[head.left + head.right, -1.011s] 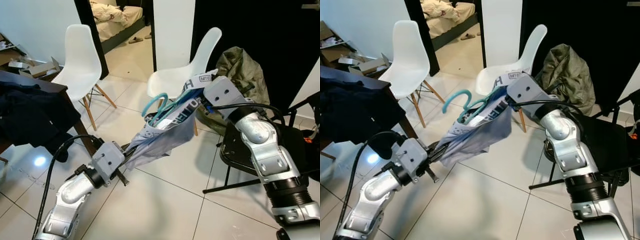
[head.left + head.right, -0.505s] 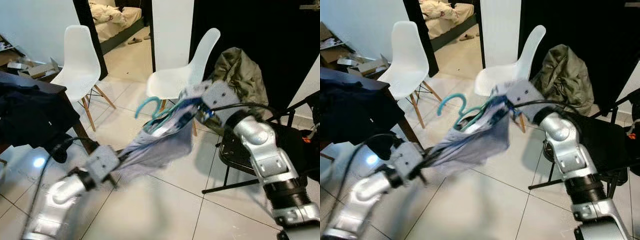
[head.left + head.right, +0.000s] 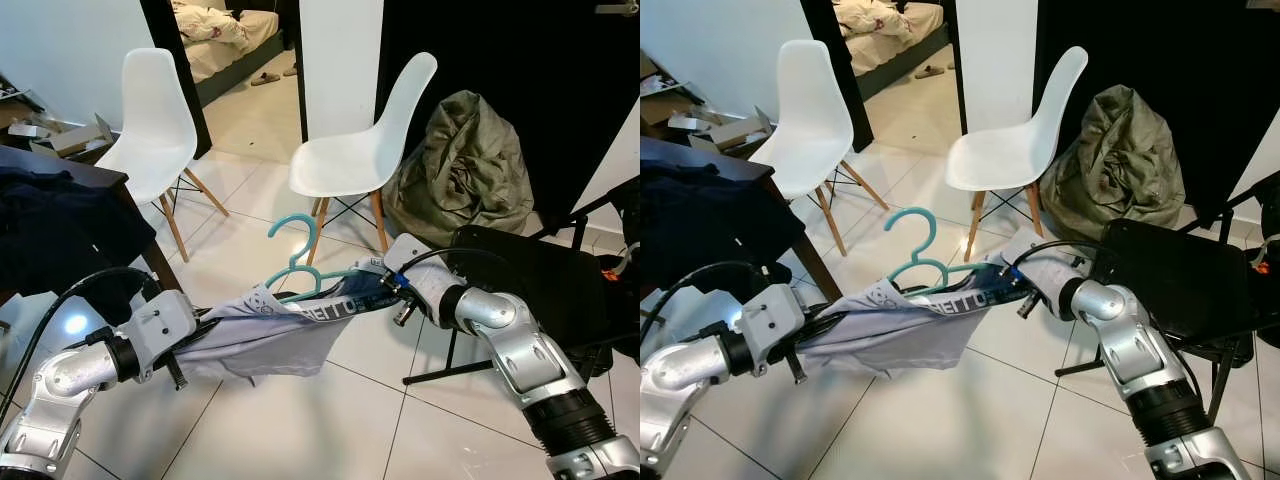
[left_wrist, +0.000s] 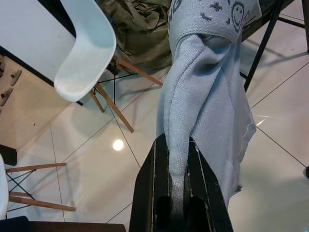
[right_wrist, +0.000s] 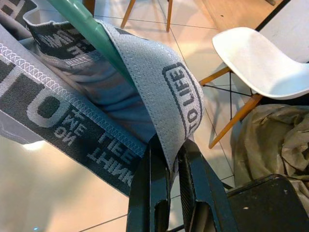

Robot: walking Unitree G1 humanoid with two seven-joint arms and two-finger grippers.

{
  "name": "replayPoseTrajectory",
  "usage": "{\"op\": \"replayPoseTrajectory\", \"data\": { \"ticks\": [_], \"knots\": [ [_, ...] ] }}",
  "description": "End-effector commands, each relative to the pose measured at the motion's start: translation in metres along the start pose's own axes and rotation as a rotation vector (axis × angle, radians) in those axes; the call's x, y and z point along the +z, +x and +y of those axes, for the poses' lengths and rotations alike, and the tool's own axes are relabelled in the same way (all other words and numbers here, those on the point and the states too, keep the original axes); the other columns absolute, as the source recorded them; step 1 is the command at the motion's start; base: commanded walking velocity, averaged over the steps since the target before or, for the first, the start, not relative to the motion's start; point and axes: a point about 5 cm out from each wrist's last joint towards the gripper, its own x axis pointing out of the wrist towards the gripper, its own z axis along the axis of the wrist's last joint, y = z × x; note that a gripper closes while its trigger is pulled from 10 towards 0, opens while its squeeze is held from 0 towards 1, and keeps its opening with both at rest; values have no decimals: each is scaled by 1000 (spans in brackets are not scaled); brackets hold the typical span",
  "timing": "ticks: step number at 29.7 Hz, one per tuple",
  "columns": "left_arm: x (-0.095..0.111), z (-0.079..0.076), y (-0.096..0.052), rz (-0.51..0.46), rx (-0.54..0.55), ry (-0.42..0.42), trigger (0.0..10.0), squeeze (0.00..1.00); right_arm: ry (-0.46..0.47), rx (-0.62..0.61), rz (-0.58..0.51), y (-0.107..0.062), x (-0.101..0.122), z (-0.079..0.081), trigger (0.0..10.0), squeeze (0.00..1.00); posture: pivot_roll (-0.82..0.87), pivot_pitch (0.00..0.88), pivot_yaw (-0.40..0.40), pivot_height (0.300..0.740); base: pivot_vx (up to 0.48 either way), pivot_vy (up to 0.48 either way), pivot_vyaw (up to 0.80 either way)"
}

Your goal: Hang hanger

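Grey knit cloth, soft and limp, is what I have strung between my two arms: a garment (image 3: pixel 270 335) with a lettered waistband (image 3: pixel 335 308), draped over a teal plastic hanger (image 3: pixel 300 262). It hangs in the air low over the tiled floor (image 3: pixel 330 430), in front of the white chairs (image 3: pixel 355 150). My left end effector (image 4: pixel 176 193) is pressed together on a bunched fold of the grey fabric at one end; my right end effector (image 5: pixel 169 179) is pinching the waistband at the other, with the green hanger bar just beside it.

I judge the load light, but awkward. The cloth will sag and slide, and only the hanger is stiff. Its hook (image 3: pixel 908 222) stands free above the fabric, and that is the part that must catch on a rail, so I would rather hold the hanger's shoulder than the cloth alone, or it may slip out.

Compared with a second ago, my right arm has come down a good deal and the garment now stretches nearly level instead of sloping steeply up to the right.
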Motion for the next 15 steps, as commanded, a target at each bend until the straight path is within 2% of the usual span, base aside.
{"op": "replayPoseTrajectory", "data": {
  "ticks": [1, 2, 5, 6, 12, 13, 14, 15],
  "knots": [
    [0, 19, -15, 17, 68, 32, 10000, 0, 16, 8, 119, -4, -25, 2, 0, 0, 6, 98, 57, 740, 0, 0, 0],
    [0, 17, -13, 14, 60, 33, 10000, 0, 28, -4, 80, -3, -20, 1, 7922, 0, 5, 98, 56, 740, 0, 0, 0],
    [0, 16, -12, 12, 55, 33, 10000, 0, 38, -13, 55, -3, -16, 1, 7922, 0, 5, 98, 56, 740, 0, 0, 0],
    [0, 16, -12, 7, 51, 33, 10000, 0, 57, -23, 45, -4, -14, -1, 10000, 1000, 4, 98, 56, 740, 0, 0, 0],
    [4, 16, -8, -18, 56, 34, 10000, 0, 44, -61, 41, -5, -9, -4, 10000, 1000, 5, 96, 57, 740, 0, 0, 0],
    [5, 16, -7, -24, 57, 36, 10000, 0, 39, -64, 41, -4, -8, -5, 10000, 804, 5, 96, 57, 740, 0, 0, 0],
    [5, 16, -7, -24, 57, 36, 10000, 0, 39, -64, 41, -4, -8, -5, 10000, 804, 5, 96, 57, 740, 0, 0, 0],
    [8, 16, -5, -38, 62, 38, 10000, 0, 42, -54, 37, -4, -8, -4, 0, 51, 5, 97, 56, 740, 0, 0, 0]
  ]
}}
